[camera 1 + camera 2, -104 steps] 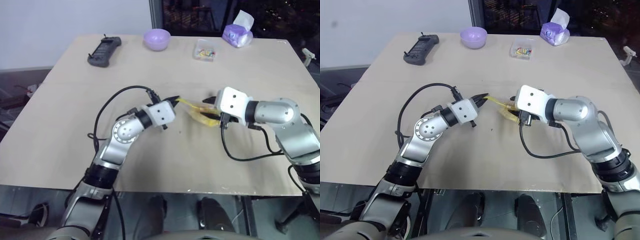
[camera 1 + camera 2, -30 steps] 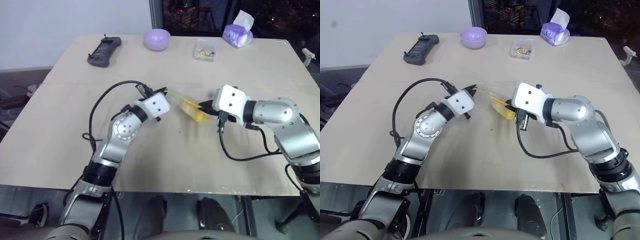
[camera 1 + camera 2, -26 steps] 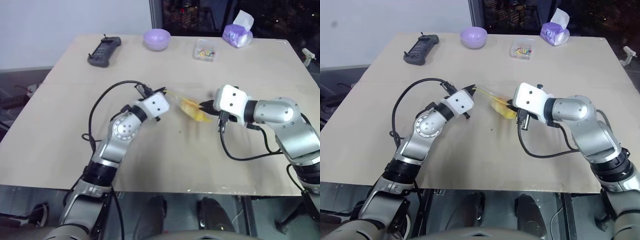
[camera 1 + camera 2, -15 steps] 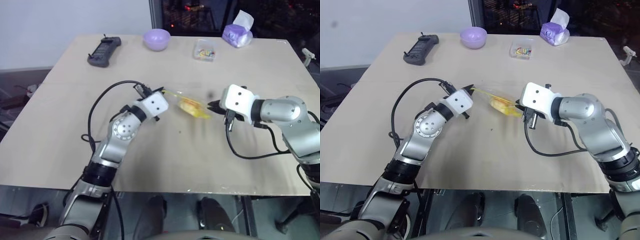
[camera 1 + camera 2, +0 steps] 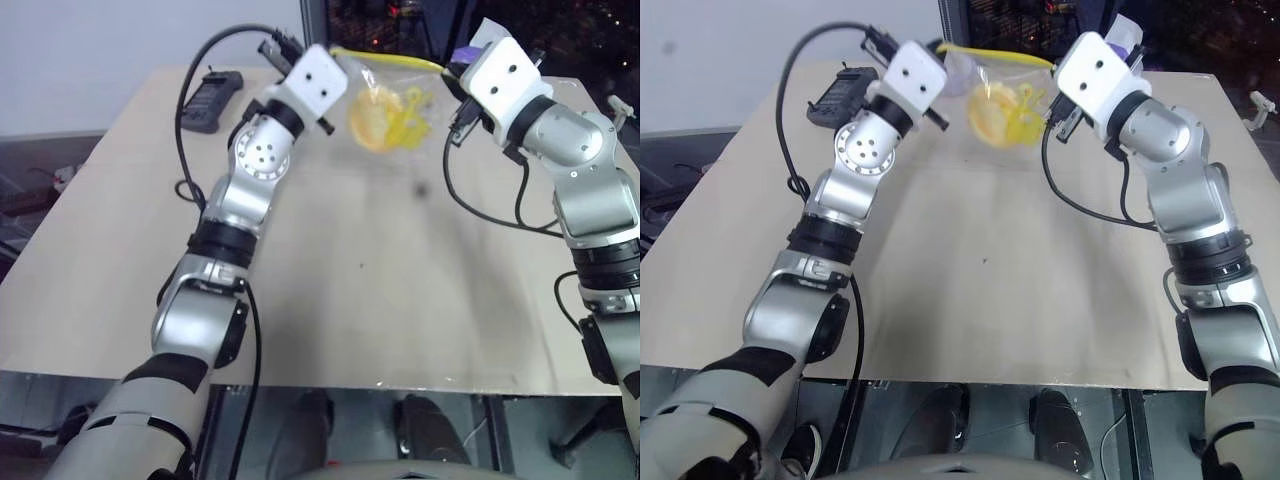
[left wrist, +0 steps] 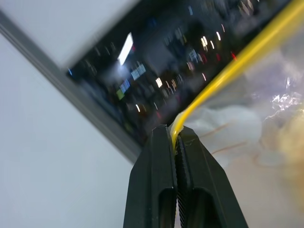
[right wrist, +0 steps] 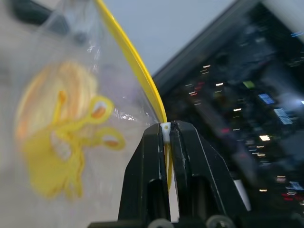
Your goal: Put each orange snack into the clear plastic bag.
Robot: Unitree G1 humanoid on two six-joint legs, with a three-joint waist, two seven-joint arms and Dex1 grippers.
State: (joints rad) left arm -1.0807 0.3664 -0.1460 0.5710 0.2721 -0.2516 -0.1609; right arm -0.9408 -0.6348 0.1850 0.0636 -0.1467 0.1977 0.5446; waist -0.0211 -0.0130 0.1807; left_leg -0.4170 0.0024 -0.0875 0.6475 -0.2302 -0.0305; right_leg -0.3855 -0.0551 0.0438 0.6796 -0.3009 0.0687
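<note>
The clear plastic bag (image 5: 392, 98) hangs in the air over the far half of the table, its yellow seal strip (image 5: 385, 56) stretched taut between both grippers. One round orange snack (image 5: 368, 118) sits inside it, next to the bag's yellow print (image 7: 66, 147). My left gripper (image 5: 335, 48) is shut on the left end of the strip, as the left wrist view shows, with the tips (image 6: 173, 135) pinching the yellow edge. My right gripper (image 5: 452, 68) is shut on the right end of the strip, and its tips (image 7: 167, 126) are clamped on it in the right wrist view.
The tan table (image 5: 350, 290) lies below the raised bag. A black remote (image 5: 840, 95) rests at the far left, partly behind my left arm. A purple tissue pack (image 5: 1125, 35) peeks out behind my right hand at the far edge.
Both grippers have risen and moved forward, lifting the bag off the table. It now hangs stretched between them with the snack inside.
</note>
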